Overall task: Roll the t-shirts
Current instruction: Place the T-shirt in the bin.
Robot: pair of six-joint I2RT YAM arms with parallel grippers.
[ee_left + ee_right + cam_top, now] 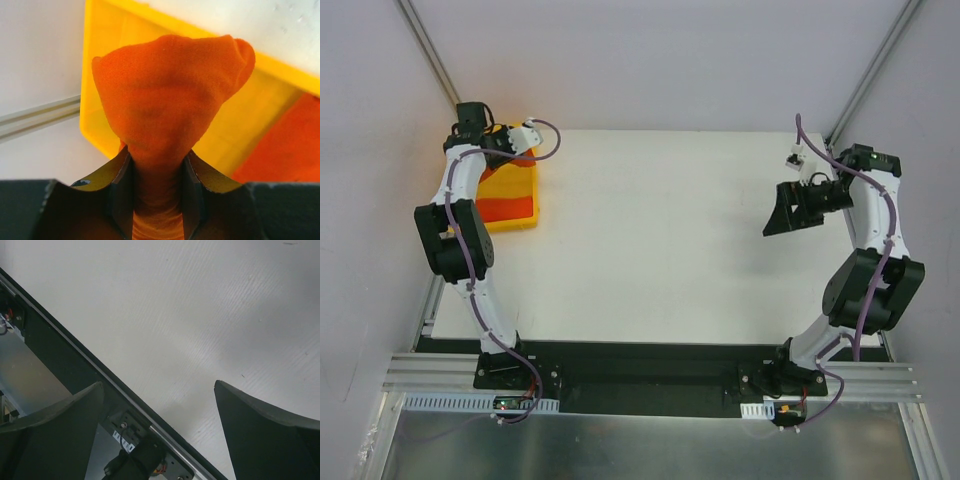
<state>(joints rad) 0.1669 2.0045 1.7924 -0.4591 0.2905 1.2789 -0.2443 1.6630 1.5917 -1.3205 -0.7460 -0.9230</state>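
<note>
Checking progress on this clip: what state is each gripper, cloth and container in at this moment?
left gripper: shut on the t-shirt, over the yellow tray.
t-shirt: already rolled, pinched between the jaws.
other orange cloth: lying in the tray, untouched.
yellow tray: at the table's far left corner, holding orange cloth.
right gripper: open, empty, above bare table.

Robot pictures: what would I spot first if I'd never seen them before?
The bright orange soft cloth t-shirt pops out first, rolled up and pinched in the left gripper above the yellow plastic tray at the far left corner of the white table. More orange cloth lies in that tray. Over on the right, the black right gripper hangs wide open, holding nothing.
</note>
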